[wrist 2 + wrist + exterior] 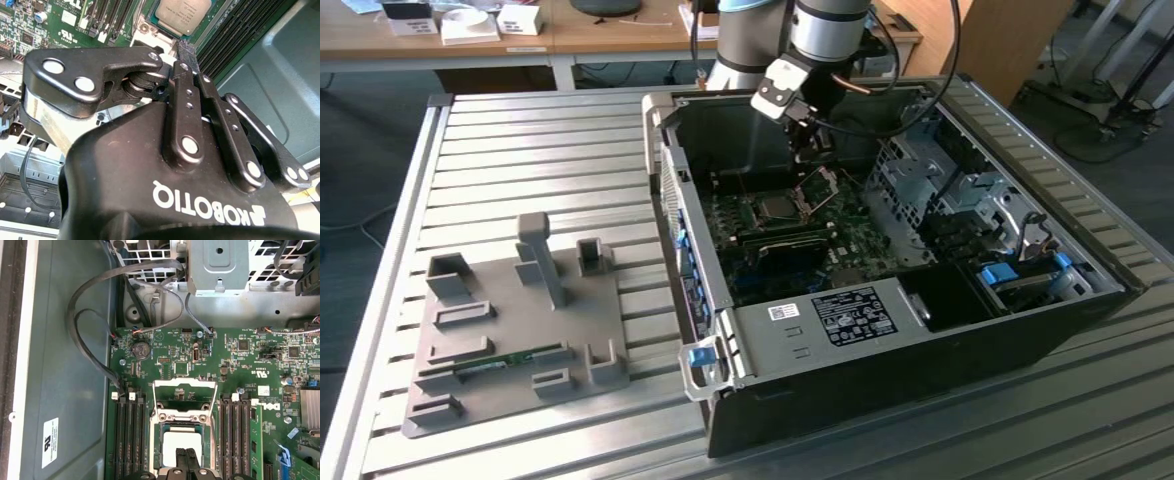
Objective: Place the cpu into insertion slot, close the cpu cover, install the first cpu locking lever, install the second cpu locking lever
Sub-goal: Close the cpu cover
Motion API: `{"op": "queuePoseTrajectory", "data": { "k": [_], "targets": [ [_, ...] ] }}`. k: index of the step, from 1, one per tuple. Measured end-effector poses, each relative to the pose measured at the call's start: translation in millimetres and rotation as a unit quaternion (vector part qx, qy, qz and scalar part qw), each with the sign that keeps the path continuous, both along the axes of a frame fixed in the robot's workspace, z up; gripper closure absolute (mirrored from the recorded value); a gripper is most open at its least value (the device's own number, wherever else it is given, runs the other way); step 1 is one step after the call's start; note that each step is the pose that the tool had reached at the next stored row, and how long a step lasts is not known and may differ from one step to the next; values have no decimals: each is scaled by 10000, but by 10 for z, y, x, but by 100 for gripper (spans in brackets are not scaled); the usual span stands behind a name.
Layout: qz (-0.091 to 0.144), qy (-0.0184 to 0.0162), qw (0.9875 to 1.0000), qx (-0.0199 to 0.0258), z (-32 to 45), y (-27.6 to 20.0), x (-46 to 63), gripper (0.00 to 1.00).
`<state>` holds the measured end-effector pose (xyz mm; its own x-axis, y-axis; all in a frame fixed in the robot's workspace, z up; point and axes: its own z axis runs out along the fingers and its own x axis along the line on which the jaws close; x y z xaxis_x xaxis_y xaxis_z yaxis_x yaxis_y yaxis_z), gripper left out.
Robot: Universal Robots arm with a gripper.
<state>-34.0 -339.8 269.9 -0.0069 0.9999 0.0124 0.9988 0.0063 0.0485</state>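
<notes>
The gripper is hanging inside the black computer case. Its two fingers are pressed together, and nothing is between them. The cpu is lying directly under the fingertips and is already sitting flat in the insertion slot. I cannot tell whether the tips are touching its metal top. Just beyond the fingertips the cpu cover is standing open, folded back from the slot, and the green motherboard is showing through its window. Long black memory slots are running on both sides of the gripper.

The second wrist view is showing the gripper's body and linkages from close, with the silvery top of the cpu just past the tips. The exterior view is showing a grey fixture plate on the slatted table, well apart from the gripper.

In the first wrist view the fingertips are hiding part of the cpu, and the picture's edge is cutting off the near side of the slot.
</notes>
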Motion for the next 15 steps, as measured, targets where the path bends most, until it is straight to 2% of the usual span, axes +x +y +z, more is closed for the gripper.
{"op": "queuePoseTrajectory", "data": {
  "k": [15],
  "targets": [
    [0,0,10000,0,-2,8,32,89]
  ]
}}
